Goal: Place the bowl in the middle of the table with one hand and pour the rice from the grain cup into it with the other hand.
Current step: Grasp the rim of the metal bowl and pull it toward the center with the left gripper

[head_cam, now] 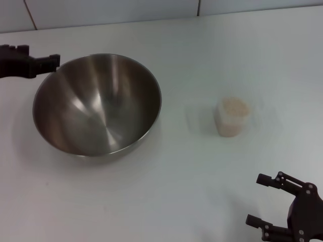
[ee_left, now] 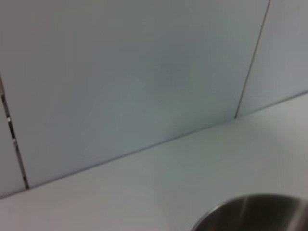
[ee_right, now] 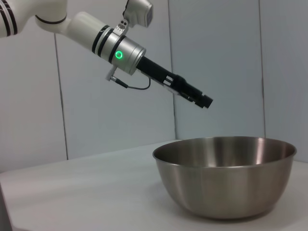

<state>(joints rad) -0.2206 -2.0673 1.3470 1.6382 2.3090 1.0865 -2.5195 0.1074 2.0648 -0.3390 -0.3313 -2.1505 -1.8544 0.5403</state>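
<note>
Above the table's far left edge the left claw (head_cam: 50, 61) hangs open and empty, clear of the bowl (head_cam: 98, 103); the right claw (head_cam: 270, 201) waits open near the front right corner. A glancing grip could skid the bowl into the cup (head_cam: 233, 117), spilling rice (head_cam: 234, 106)

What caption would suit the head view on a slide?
Left hand poised at the empty bowl; grain cup of rice waits beyond the open right hand.
</note>
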